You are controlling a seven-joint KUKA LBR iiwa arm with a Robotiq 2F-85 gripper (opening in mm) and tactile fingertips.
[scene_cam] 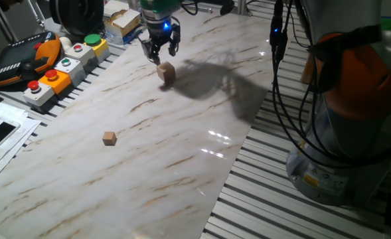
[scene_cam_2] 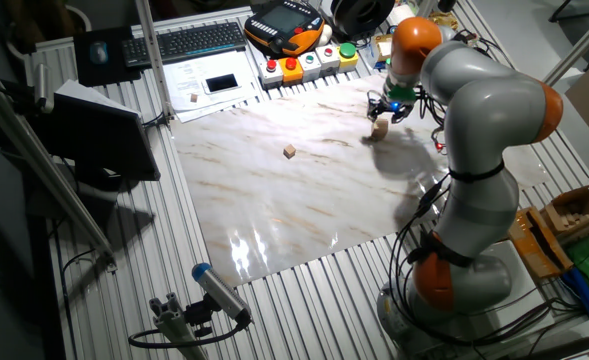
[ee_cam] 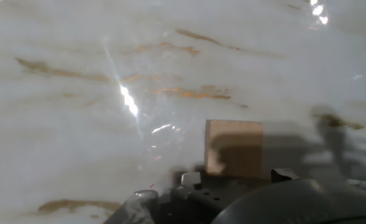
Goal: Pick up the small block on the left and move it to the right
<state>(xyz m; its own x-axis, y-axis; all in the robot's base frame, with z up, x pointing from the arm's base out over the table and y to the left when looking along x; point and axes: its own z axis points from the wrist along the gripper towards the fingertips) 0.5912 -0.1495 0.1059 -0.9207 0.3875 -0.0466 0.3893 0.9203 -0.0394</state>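
Pale wooden cube [scene_cam: 166, 72] rests on marble bench [scene_cam: 182, 153], just below gripper [scene_cam: 162, 50], fingers apart, holding nothing. Judged light, rigid, smooth-faced; pinch two opposite flat sides, mid-height.

Grey arm [scene_cam_2: 479, 110] w/ orange joint bands, black cables; black pincer [scene_cam: 160, 45], blue light, maybe LED.

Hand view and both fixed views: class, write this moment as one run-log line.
phase: approach | gripper: open, just above small block | small block: on marble table, not held | tiny cube: apart, untouched
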